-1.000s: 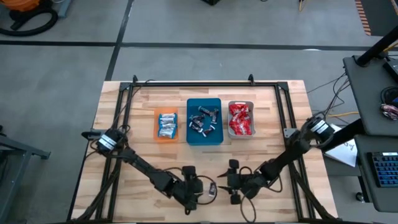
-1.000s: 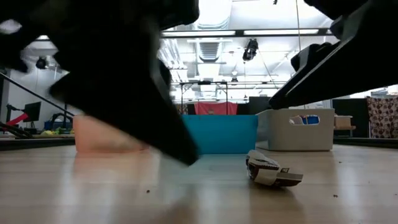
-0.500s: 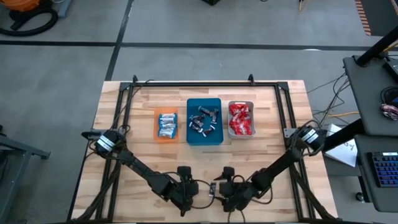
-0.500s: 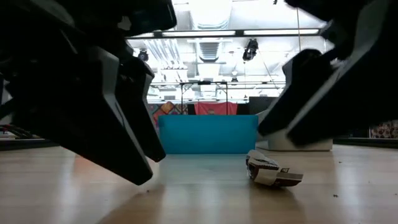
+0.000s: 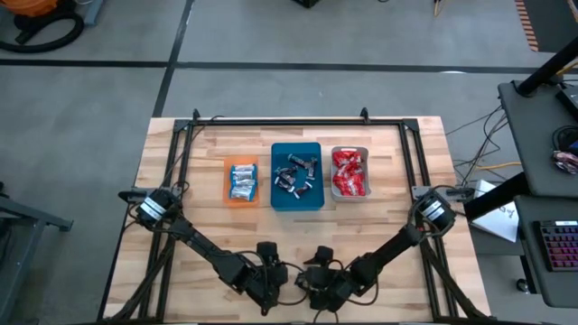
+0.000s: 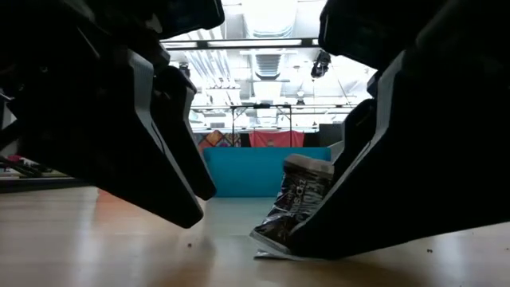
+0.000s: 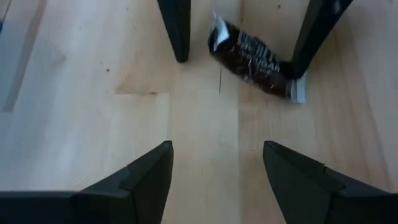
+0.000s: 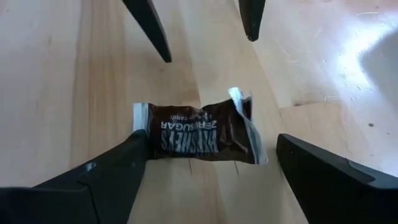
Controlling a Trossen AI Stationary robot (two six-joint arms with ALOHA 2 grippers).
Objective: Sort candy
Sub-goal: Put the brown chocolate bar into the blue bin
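Observation:
One dark brown wrapped candy (image 8: 199,138) lies near the table's front edge, between the two fingers of my open right gripper (image 8: 211,142). It also shows in the low view as a tipped-up candy (image 6: 295,199). My left gripper (image 7: 217,163) stands open just to the candy's left, facing it, with nothing between its fingers. In the high view my left gripper (image 5: 274,271) and my right gripper (image 5: 313,273) nearly meet at the front middle. Farther back stand three trays. My right gripper touches the candy with the inner side of one finger (image 8: 121,165), against the wrapper's crimped end (image 8: 140,124). The other finger stands apart from it. The fingers slant down from the table's right. The candy leans tilted on that finger, its lower end (image 6: 267,241) on the table.
At the table's middle back stand an orange tray (image 5: 228,181) with light blue candies, a teal tray (image 5: 296,149) with dark candies and a grey tray (image 5: 349,151) with red ones. A black frame (image 5: 271,121) runs round the table. Bare wood lies between trays and grippers.
My right gripper has come down and toward the table's left, onto the candy, and now straddles it. The candy, which lay flat on the table, has been tipped up on one end against a finger.

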